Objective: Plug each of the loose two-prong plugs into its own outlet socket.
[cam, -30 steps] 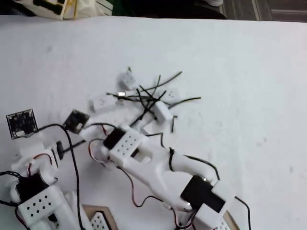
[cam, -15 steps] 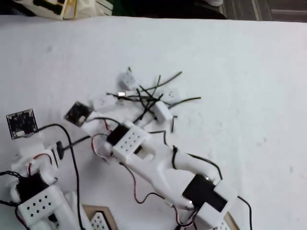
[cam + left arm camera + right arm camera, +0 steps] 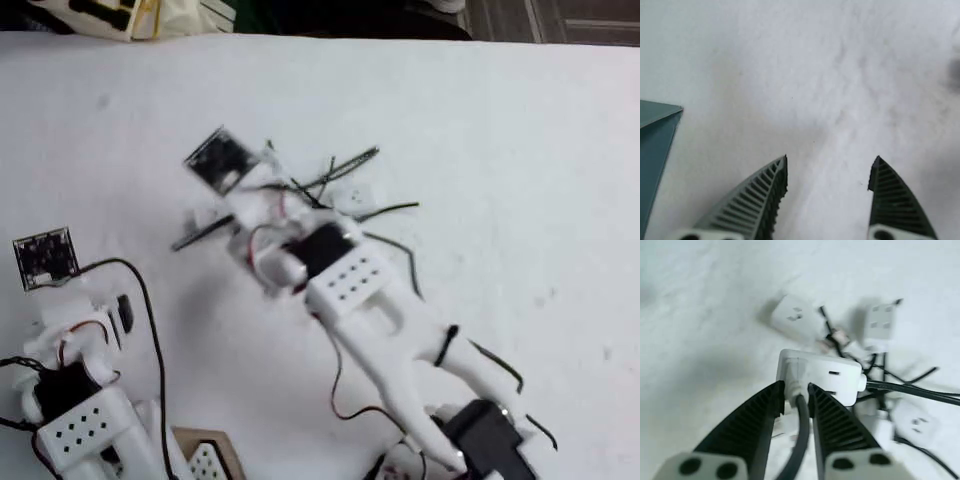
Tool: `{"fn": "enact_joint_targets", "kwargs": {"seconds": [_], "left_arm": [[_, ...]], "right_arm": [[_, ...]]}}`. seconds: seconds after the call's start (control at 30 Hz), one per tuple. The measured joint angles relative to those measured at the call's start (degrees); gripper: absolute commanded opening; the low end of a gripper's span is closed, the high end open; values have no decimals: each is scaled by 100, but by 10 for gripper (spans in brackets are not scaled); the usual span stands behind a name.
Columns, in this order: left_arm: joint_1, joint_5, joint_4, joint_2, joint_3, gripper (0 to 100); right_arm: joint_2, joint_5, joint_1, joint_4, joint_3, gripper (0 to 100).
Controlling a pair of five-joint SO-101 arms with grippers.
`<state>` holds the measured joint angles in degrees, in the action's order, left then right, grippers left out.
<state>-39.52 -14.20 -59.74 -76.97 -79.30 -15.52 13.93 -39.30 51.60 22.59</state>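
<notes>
My right gripper point(image 3: 796, 387) is shut on a white two-prong plug point(image 3: 791, 385) with a black cord point(image 3: 799, 432) trailing back between the fingers. The plug sits against the side of a white outlet block point(image 3: 822, 376); whether its prongs are seated is hidden. Other white outlet sockets point(image 3: 792, 315) point(image 3: 882, 320) point(image 3: 912, 422) lie around it among black cords. From above, the right arm point(image 3: 350, 285) stretches from the front right to this pile of sockets point(image 3: 268, 165). My left gripper point(image 3: 830, 160) hangs open over bare white table.
Loose black cords point(image 3: 340, 170) fan out from the pile. The left arm point(image 3: 75, 405) sits at the front left corner with its camera board point(image 3: 45, 258) raised. A teal edge point(image 3: 655, 135) lies beside the left gripper. The white table point(image 3: 520, 150) stretches to the right and back.
The right arm swung away from the front left toward the back, bringing the plug and its cord up to the socket pile. The left arm stayed still.
</notes>
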Motion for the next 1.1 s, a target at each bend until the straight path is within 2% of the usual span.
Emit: {"fn": "enact_joint_targets", "kwargs": {"seconds": [0.23,0.43,0.83,1.0,1.1], "left_arm": [[0,0,0,0,0,268],[0,0,0,0,0,268],[9,0,35,0,-123,269],[9,0,35,0,-123,269],[88,0,35,0,-132,269]], "right_arm": [[202,246,1125,0,-853,18],[1697,475,1811,0,-2145,18],[5521,492,1855,0,-5688,28],[6347,396,1855,519,-6778,170],[6374,105,1855,1301,-7499,188]]}}
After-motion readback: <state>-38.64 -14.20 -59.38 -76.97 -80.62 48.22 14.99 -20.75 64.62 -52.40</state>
